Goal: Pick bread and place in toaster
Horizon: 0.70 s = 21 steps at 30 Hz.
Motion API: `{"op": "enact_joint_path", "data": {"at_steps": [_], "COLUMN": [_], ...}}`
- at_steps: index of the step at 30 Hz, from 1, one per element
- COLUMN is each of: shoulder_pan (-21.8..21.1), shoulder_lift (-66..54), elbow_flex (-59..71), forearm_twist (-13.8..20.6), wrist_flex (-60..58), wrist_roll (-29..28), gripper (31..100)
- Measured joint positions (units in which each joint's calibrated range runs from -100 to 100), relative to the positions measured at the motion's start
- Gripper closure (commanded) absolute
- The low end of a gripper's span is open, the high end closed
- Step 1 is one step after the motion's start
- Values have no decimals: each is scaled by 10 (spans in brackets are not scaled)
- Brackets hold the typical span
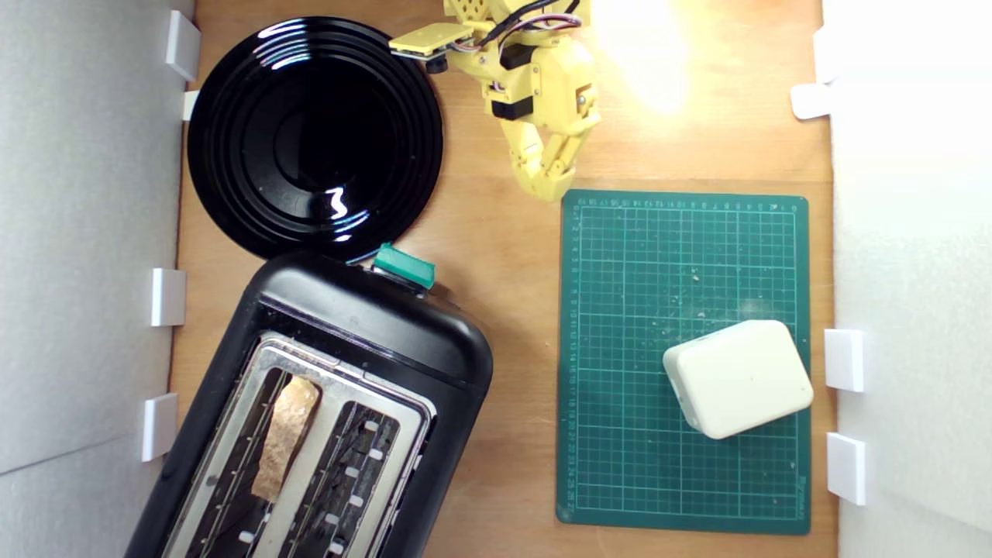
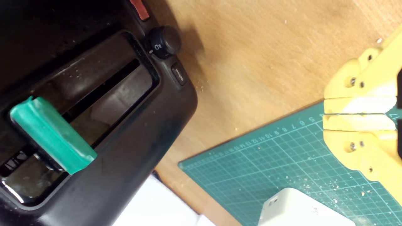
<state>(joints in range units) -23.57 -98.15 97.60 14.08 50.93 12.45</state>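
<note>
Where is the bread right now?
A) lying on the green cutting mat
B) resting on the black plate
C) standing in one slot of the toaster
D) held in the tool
C: the bread stands in the slot of the toaster nearer the exterior view's left, while the tool is shut and empty, up by the mat's corner.

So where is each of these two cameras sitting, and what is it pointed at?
Exterior view: overhead, looking straight down on the wooden table; the yellow arm's gripper shows at the top.
Wrist view: on the arm, looking low past its shut yellow fingers at the toaster's front.
Shared: the large black toaster with its teal-green lever, the green gridded cutting mat and the white rounded-corner block.
</note>
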Motion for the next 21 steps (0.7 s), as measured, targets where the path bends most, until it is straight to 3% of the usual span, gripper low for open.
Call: {"op": "enact_joint_path", "data": {"at_steps": [7,21], "shoulder_pan": [0,0], "shoulder_lift": [3,3], "elbow_flex": [2,5], "forearm_twist": [-10,-24], "wrist_flex": [0,60], "wrist_roll": [7,8], "gripper": [962,959]}}
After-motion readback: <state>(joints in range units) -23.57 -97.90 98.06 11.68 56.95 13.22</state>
